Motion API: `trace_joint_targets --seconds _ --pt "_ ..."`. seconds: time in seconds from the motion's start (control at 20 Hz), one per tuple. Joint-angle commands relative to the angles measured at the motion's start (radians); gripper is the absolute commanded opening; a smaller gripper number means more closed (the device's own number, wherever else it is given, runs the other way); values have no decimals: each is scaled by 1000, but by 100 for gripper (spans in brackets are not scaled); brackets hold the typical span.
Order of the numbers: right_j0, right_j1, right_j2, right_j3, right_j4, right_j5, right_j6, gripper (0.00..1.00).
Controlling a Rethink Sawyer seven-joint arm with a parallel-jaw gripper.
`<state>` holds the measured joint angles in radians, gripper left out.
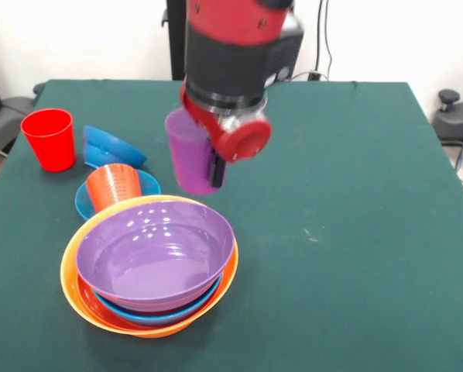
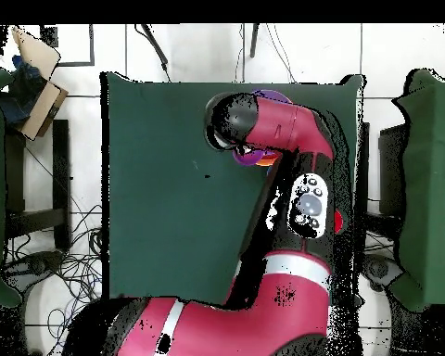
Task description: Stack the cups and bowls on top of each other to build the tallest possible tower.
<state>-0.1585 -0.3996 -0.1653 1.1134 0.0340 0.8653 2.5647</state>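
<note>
The purple cup (image 1: 189,155) hangs upright in mid-frame, gripped by our pincer (image 1: 214,169) closed on its wall, and we judge the tower (image 1: 150,267) lies below and left on the desk (image 1: 348,232).

We see the green surface (image 1: 355,201) bare right of the tower (image 1: 150,267), while the red cup (image 1: 49,138), tipped blue bowl (image 1: 108,146) and orange cup (image 1: 114,186) crowd its back left.

Front faces arm (image 1: 231,54); overhead, seemingly high, shares table (image 2: 161,185).
</note>
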Motion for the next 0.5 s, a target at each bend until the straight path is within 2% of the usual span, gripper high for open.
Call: trace_joint_targets --seconds 0.05,0.2,0.5 --pt "-30 151 115 -207 -98 137 -228 0" --pt "-38 177 120 -274 -101 176 -236 0" --pt "-40 157 105 -363 -110 347 -278 0"
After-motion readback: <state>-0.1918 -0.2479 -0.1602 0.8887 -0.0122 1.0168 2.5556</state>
